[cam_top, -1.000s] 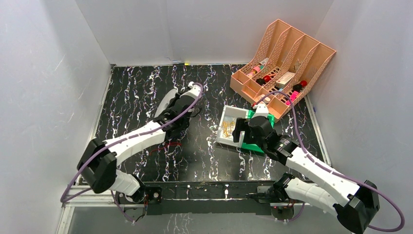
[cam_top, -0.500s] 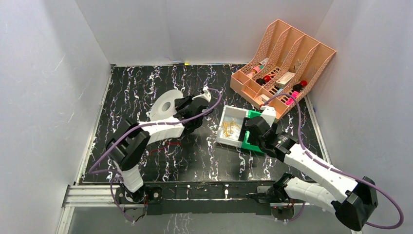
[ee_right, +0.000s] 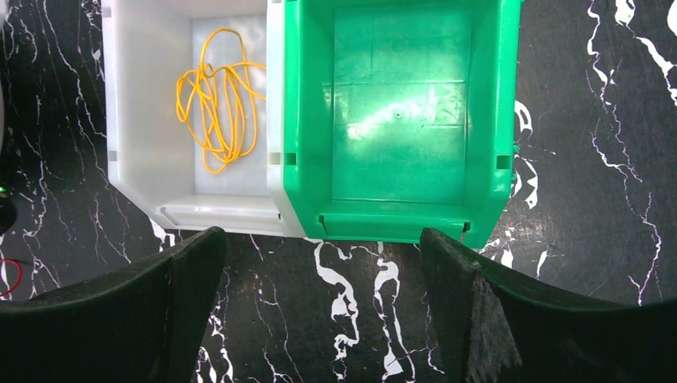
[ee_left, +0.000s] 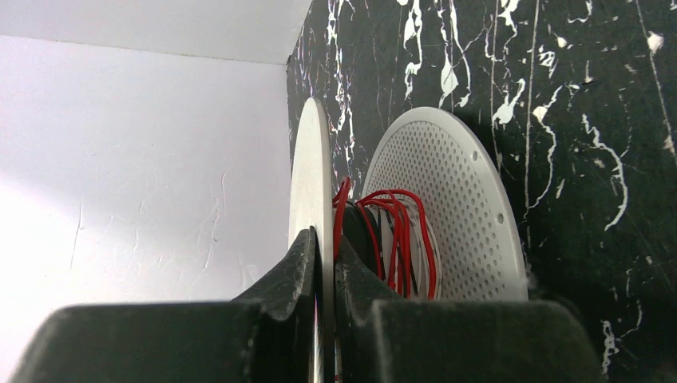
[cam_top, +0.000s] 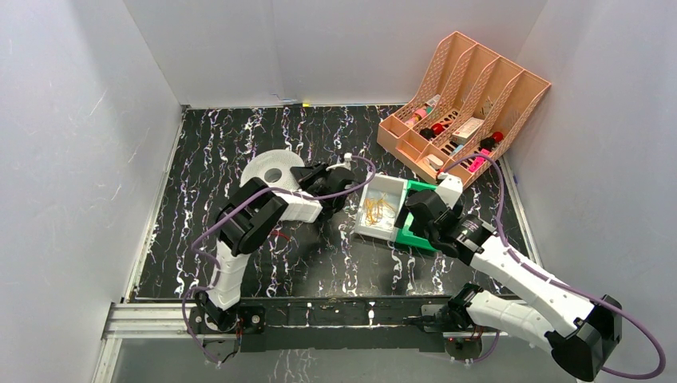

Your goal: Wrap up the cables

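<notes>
A white spool [cam_top: 271,170] is held nearly flat left of centre. Its solid flange [ee_left: 310,183] is pinched between the fingers of my left gripper [ee_left: 326,255], which is shut on it. Red cables [ee_left: 395,231] are wound loosely round the hub, between that flange and the perforated flange [ee_left: 455,199]. A loose red strand [cam_top: 275,234] trails on the table under the left arm. My right gripper [ee_right: 319,247] hangs open over the green bin, holding nothing.
A white bin [ee_right: 144,136] holds a tangle of yellow wire [ee_right: 219,104]; a green bin [ee_right: 399,219] sits against its right side. A peach slotted organizer [cam_top: 463,88] with small items stands at the back right. White walls close the table.
My left arm has swung right and folded back, lowering the spool and turning its flange into view. The right gripper has shifted slightly right and stayed open.
</notes>
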